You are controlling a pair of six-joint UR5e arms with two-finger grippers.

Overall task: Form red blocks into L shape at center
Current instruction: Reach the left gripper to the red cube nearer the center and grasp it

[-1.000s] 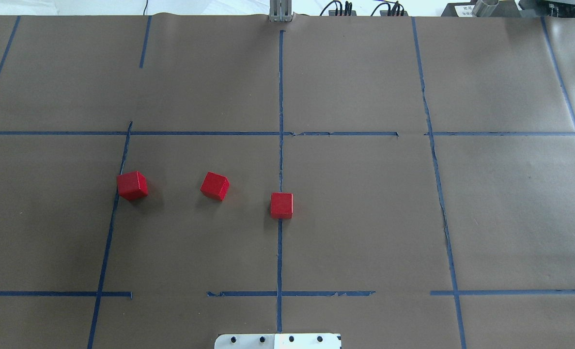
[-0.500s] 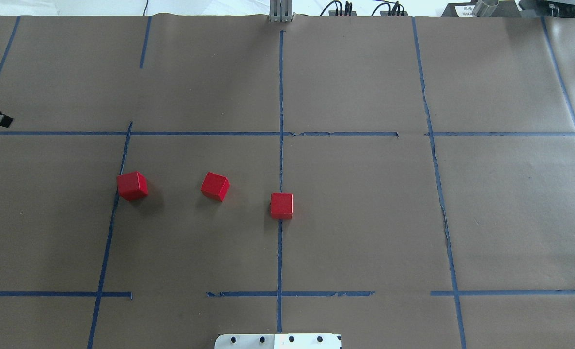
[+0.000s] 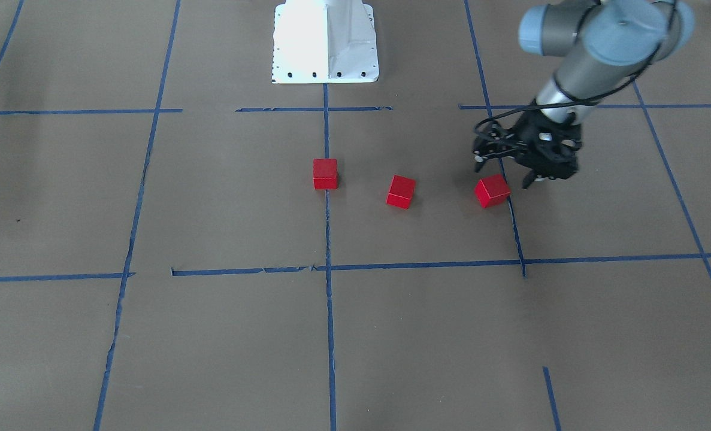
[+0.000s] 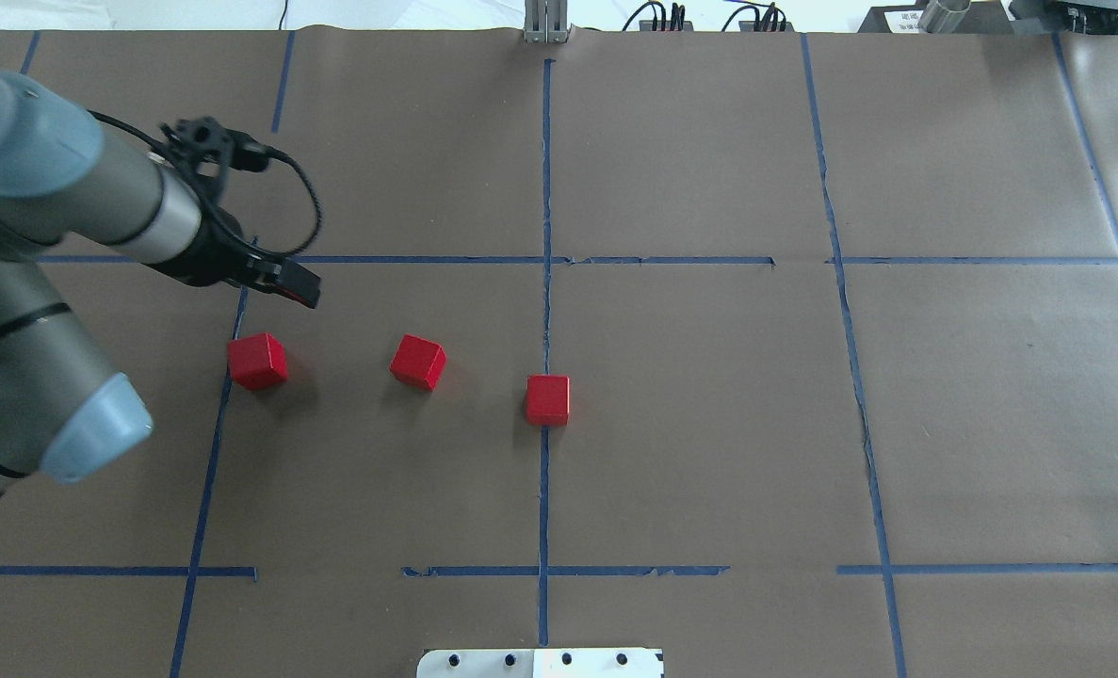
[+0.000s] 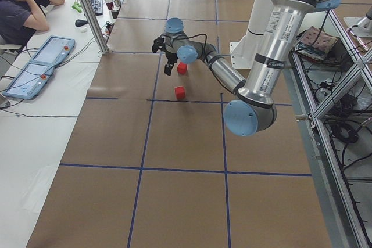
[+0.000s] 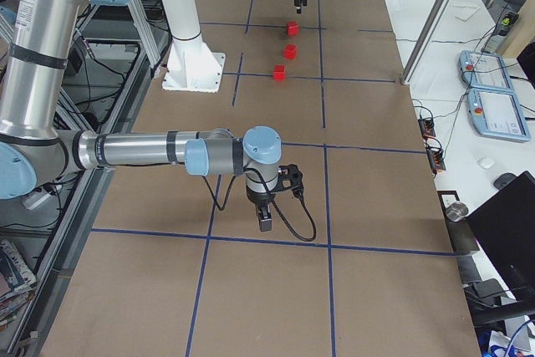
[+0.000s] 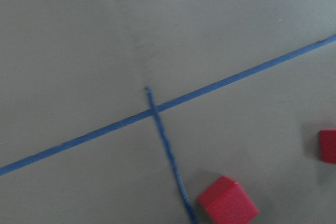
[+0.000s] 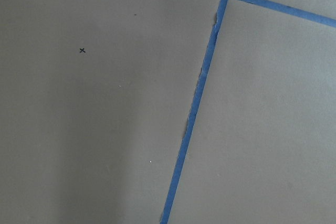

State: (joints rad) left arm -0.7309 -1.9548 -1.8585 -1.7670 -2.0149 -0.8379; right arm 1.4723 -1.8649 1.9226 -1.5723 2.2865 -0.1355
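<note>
Brown paper (image 4: 992,424) crossed with blue tape (image 4: 547,188) lies spread beneath me. My left gripper (image 3: 504,170) hangs above it with its fingers spread apart and nothing between them. Closest to it, just below and clear of the fingers, is the first red block (image 4: 257,361). It is turned a little askew, and its edge lies over the tape line that borders the center (image 4: 700,414) on that side. Further from the gripper, toward my right, the second red block (image 4: 418,362) sits on bare paper inside the center, also askew and well apart from the first. Beyond that, the third red block (image 4: 547,399) sits squarely on the long tape line that splits the center, slightly nearer my white base (image 4: 540,662) than the other two. The three lie in a loose row, none touching. My right gripper (image 6: 264,219) hangs far off to my right, high over the paper near a tape line. It shows only from the side, and I cannot tell whether it is open or closed.
</note>
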